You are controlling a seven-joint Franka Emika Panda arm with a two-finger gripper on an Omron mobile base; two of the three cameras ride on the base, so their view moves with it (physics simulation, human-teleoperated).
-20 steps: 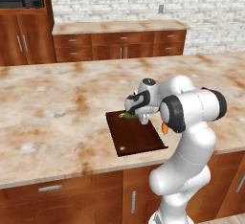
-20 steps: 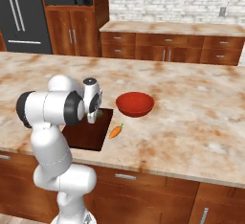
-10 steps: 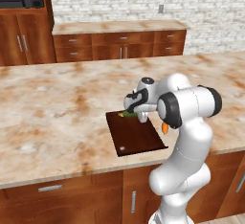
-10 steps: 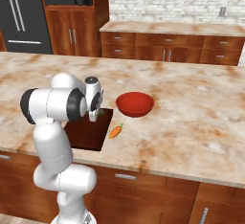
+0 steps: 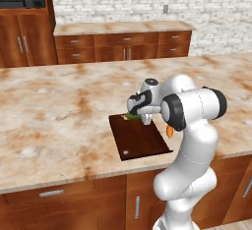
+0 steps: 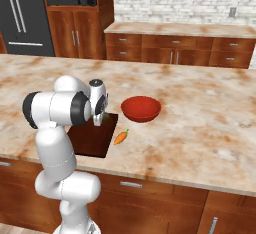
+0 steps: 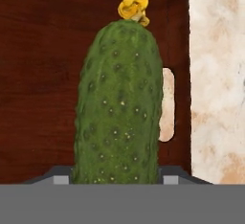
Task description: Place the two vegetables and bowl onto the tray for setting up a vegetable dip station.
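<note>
My gripper (image 5: 140,112) is shut on the short dark green cucumber (image 7: 117,103), which has a yellow flower at its tip. It hangs low over the far end of the dark brown tray (image 5: 140,138), beside the slot handle (image 7: 166,104). In the right base view the gripper (image 6: 101,119) is at the tray's (image 6: 90,139) far right corner, with a bit of cucumber (image 6: 106,116) showing. The orange carrot (image 6: 120,137) lies on the counter just right of the tray. The red bowl (image 6: 141,109) stands beyond the carrot. The carrot (image 5: 170,131) peeks out behind my arm.
The tray sits near the front edge of a marble island counter (image 5: 59,116). A second counter with wooden drawers (image 6: 175,53) runs along the back wall. A pale dot (image 5: 127,151) marks the tray's near end.
</note>
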